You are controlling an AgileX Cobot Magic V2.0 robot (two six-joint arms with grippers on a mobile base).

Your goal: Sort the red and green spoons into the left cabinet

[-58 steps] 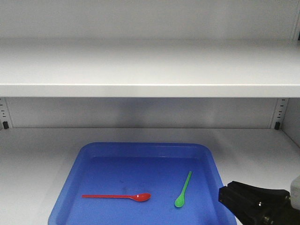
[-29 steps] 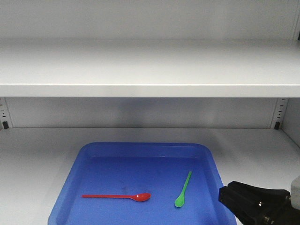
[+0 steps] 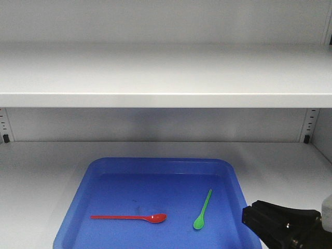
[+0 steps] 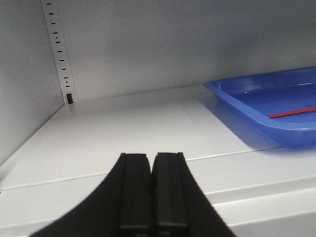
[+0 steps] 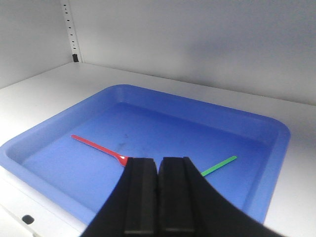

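Pale grey-white metal shelving, the left cabinet [image 3: 166,78], fills the front view, with a wide flat shelf above and a lower shelf below it. On the lower shelf a blue tray [image 3: 155,165] with rounded corners is set. Inside the tray the red spoon [image 3: 132,217] is laid flat, its handle pointing left and its bowl to the right. The green spoon [image 3: 202,210] is laid to its right, apart from it, slanted, with its bowl nearest the camera.

The right gripper [image 5: 159,197] is seen hovering at the right edge of the tray, its two black jaws pressed together with nothing between them; the bowls of both spoons are in plain view. The left gripper [image 4: 152,192] is held above bare shelf, left of the tray, jaws likewise closed and empty.
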